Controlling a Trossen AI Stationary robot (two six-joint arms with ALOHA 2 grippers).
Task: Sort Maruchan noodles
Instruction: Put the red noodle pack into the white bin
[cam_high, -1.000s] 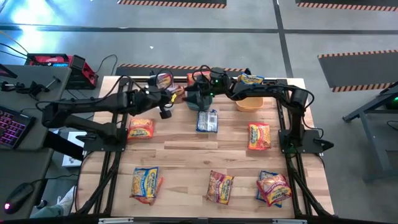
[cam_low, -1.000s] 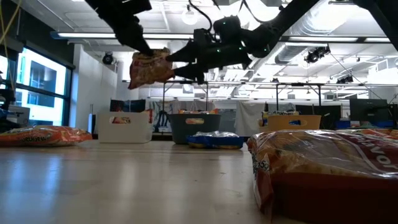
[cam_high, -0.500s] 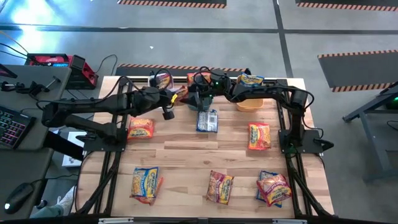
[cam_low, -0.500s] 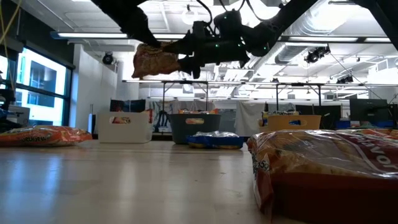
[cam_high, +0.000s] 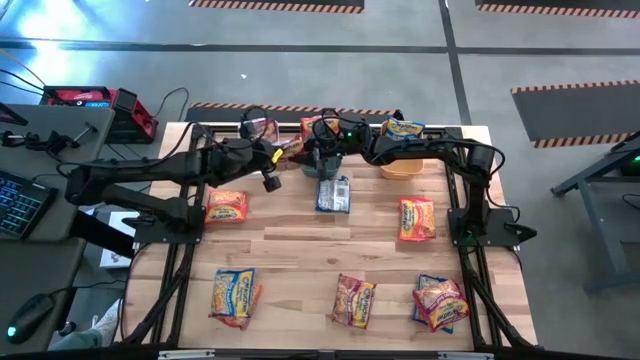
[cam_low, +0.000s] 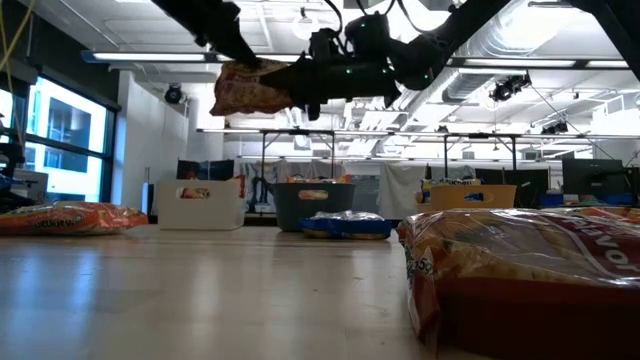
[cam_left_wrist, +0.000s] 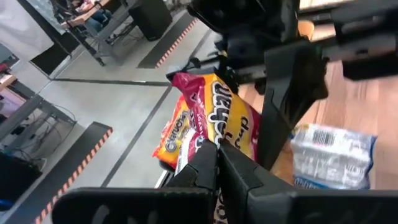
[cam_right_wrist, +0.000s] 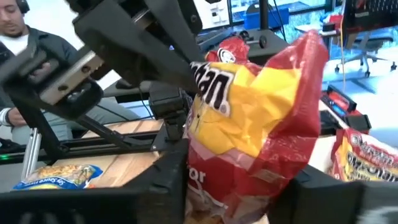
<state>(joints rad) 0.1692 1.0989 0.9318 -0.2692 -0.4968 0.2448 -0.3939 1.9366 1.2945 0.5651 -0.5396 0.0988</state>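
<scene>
A pink-red and yellow noodle packet (cam_low: 250, 90) hangs high above the table's far middle, also seen in the high view (cam_high: 291, 147). My left gripper (cam_low: 235, 62) is shut on its left end. My right gripper (cam_low: 300, 85) comes from the right and is closing on its other end. Several more noodle packets lie flat on the wood: a blue one (cam_high: 333, 193), orange ones (cam_high: 226, 207) (cam_high: 416, 218), and others along the near edge (cam_high: 353, 300). My left gripper pinches one end of the packet (cam_left_wrist: 208, 140) between its two fingers, slanting down from the table's left. The packet is lifted clear and lies nearly level. My right gripper has the packet's opposite end (cam_right_wrist: 205, 174) between its two fingers (cam_right_wrist: 171, 165), which come about level from the table's right. The crinkled packet bulges out beyond the fingers, clear of the table.
A white bin (cam_high: 262, 128), a dark teal bin (cam_low: 310, 205) and an orange bin (cam_high: 402, 166) stand along the far edge, below and behind the held packet. A packet (cam_high: 402, 128) lies at the orange bin's far side. A person sits beyond the table (cam_right_wrist: 18, 37).
My right gripper has been closing on the packet's free end. My left gripper has turned at the wrist, so the packet has swung up from a slanted hang to nearly level and stands a little higher.
</scene>
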